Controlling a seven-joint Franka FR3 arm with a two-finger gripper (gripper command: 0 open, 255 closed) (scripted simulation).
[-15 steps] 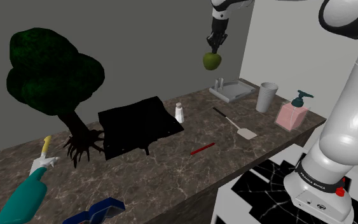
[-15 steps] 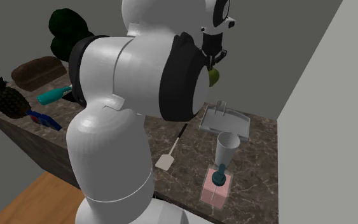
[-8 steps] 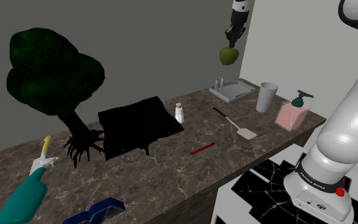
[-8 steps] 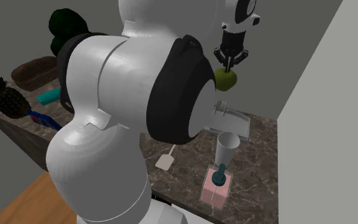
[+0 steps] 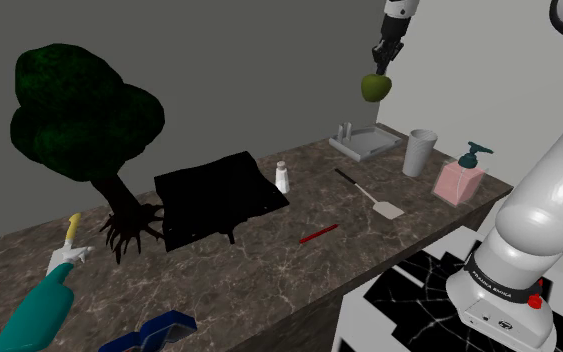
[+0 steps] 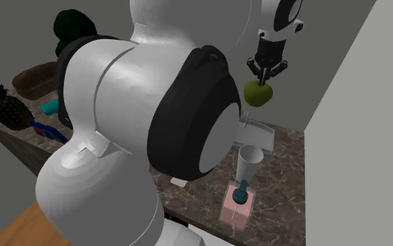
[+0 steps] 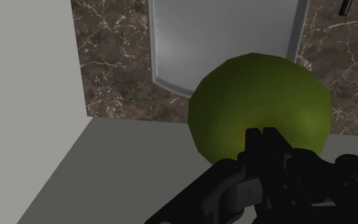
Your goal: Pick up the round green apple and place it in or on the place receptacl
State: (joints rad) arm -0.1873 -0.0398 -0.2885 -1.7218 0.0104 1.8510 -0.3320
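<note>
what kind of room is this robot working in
Most likely a kitchen: a dark stone-patterned countertop carries a pink soap dispenser, a spatula, a shaker and a pineapple. The gripper holds a green apple above it.

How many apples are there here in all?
1. The green apple hangs in the pincer, high above the grey tray on the counter. The white arm hides part of the counter, so another could be hidden.

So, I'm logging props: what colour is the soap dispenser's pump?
The pump is dark teal, above a pink bottle; the shoulder view shows it best.
</note>
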